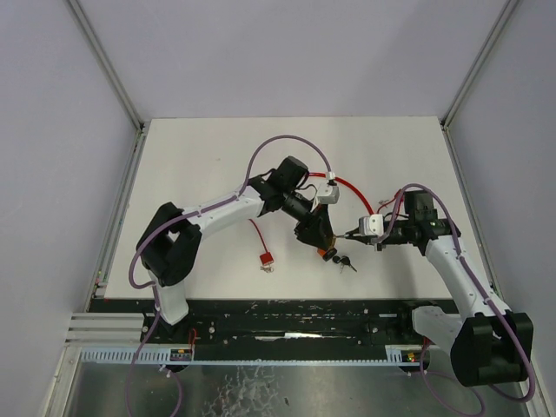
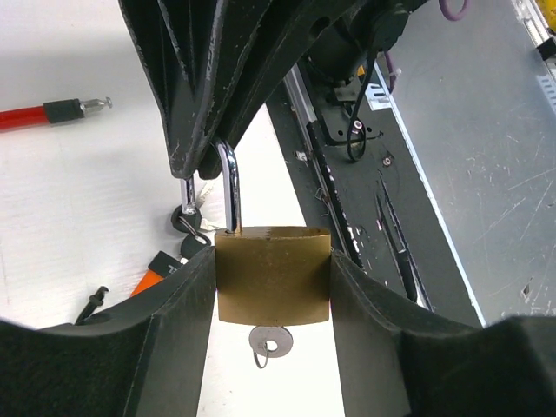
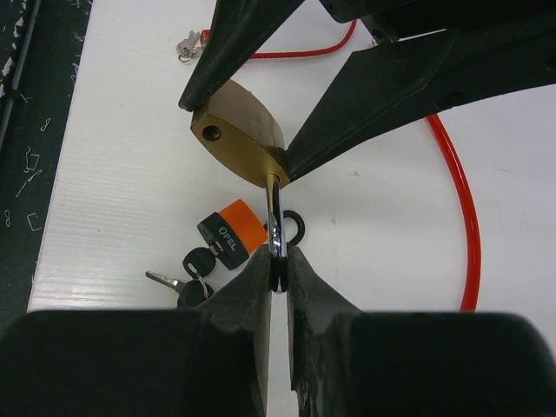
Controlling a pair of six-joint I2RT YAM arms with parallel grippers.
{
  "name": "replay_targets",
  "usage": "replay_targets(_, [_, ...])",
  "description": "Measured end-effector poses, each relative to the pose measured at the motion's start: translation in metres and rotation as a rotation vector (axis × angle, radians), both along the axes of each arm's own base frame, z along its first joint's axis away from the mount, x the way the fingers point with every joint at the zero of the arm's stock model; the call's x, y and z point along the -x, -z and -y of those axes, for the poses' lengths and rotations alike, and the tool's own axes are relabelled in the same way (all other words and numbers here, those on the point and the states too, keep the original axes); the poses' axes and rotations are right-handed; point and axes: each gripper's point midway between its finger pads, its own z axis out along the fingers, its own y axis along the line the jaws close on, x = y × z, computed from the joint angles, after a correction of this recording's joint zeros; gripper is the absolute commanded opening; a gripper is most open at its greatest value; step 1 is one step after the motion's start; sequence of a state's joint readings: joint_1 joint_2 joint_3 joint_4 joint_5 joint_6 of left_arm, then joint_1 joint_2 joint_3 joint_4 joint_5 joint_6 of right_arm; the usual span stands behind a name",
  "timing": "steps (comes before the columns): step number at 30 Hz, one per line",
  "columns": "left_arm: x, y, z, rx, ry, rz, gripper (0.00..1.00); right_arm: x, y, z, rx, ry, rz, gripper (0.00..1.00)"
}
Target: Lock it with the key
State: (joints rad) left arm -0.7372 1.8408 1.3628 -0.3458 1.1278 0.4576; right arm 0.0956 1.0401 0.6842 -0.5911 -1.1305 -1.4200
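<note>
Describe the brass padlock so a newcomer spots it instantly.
On the white table, look mid-table where the two arms meet. The brass padlock is held in the left gripper, its steel loop pinched by the right gripper. It's the only gold-coloured block; the bunch of keys beside it is black and orange.

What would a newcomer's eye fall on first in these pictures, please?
A brass padlock clamped in the left gripper above the table, with the right gripper pinching its steel shackle. Just below lies a key bunch with an orange tag, near a red cable.
</note>
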Motion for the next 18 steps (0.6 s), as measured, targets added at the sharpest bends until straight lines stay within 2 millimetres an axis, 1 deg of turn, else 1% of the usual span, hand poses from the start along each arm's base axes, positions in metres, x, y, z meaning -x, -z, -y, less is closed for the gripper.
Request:
replay_targets(3, [-0.005, -0.003, 0.001, 0.010, -0.016, -0.002, 0.39, -0.005, -0.004, 0.001, 0.004, 0.029, -0.031, 0.00])
replay_targets(7, [-0.008, -0.002, 0.003, 0.016, -0.030, -0.002, 0.55, -0.007, -0.006, 0.002, 0.005, 0.067, -0.084, 0.00])
replay_targets(9, [-0.009, 0.000, 0.002, 0.014, -0.040, 0.000, 0.61, -0.006, -0.006, 0.003, 0.001, 0.079, -0.111, 0.00])
replay_targets(14, [-0.019, 0.018, -0.004, -0.024, -0.115, 0.014, 0.72, -0.005, -0.012, 0.000, -0.022, 0.085, -0.147, 0.00])
replay_targets(15, [-0.020, 0.021, -0.005, -0.029, -0.127, 0.016, 0.77, -0.004, -0.012, 0.000, -0.023, 0.086, -0.153, 0.00])
replay_targets(16, [-0.021, 0.023, -0.006, -0.028, -0.137, 0.021, 0.79, -0.004, -0.012, 0.000, -0.023, 0.087, -0.156, 0.00])
replay_targets(18, [-0.023, 0.024, -0.008, -0.025, -0.158, 0.033, 0.79, -0.004, -0.013, 0.000, -0.026, 0.089, -0.162, 0.00])
